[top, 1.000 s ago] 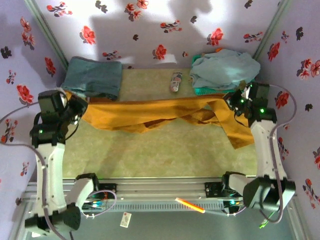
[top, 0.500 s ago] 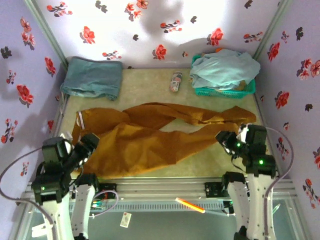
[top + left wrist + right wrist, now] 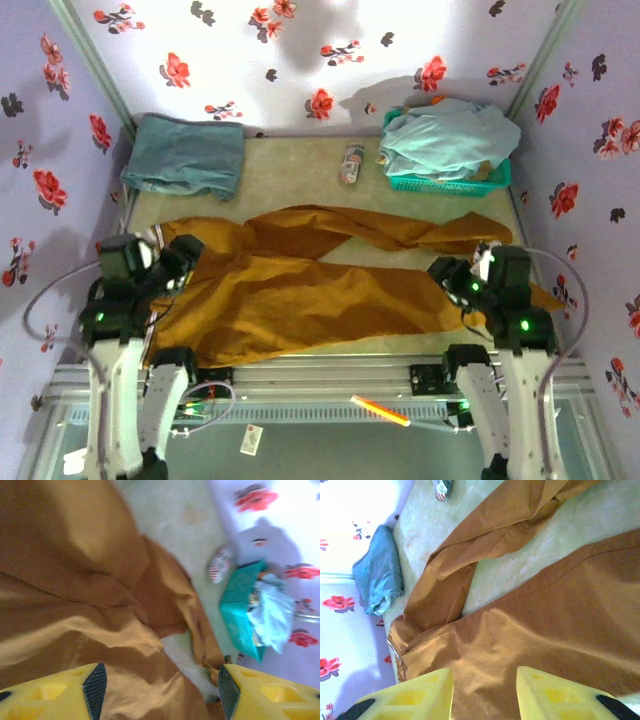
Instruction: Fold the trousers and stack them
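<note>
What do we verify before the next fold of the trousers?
1. Left claw open, nothing gripped: ok.
2. Right claw open, nothing gripped: ok.
3. Trousers lying flat: not ok, the far part is twisted and creased.
4. Legs laid together: not ok, bare table shows between them.
5. Folded teal garment and turquoise basket apart from the trousers: ok.
6. Cloth fully on the table at the right end: cannot tell.

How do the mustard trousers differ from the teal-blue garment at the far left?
The trousers are mustard-brown, the teal-blue garment dusty blue. The trousers lie spread out and wrinkled; the teal-blue garment sits compactly folded. The trousers cover far more table than the teal-blue garment. Both are cloth.
</note>
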You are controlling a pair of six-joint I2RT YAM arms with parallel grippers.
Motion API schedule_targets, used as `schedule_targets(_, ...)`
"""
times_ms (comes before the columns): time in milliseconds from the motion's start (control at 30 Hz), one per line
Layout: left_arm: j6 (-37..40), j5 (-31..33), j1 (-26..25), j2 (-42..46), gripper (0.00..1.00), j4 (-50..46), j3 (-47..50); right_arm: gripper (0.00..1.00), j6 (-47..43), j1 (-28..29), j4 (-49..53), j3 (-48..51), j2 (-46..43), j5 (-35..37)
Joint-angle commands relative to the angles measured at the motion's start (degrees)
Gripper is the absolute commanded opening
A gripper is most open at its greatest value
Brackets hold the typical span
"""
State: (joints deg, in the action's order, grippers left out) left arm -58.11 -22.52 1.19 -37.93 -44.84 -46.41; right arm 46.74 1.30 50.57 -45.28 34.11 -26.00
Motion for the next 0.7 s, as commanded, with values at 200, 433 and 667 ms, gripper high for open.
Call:
schedule_targets(200,-2.82,15.83,-12.7,-22.27,0.59,25.01,9.66,0.28,8.05,14.13,-34.05,12.1,24.3,11.01)
schedule_targets(433,-2.09,19.4,-10.59,-33.82,0.59,33.4,15.28,0.3,10.11,15.79,-44.9,22.04,35.5,15.25)
schedule_targets(667,0.46,21.69,-6.77,-41.19,0.67,30.96,10.66,0.46,5.71,12.75,-38.32,21.12,41.33,20.75)
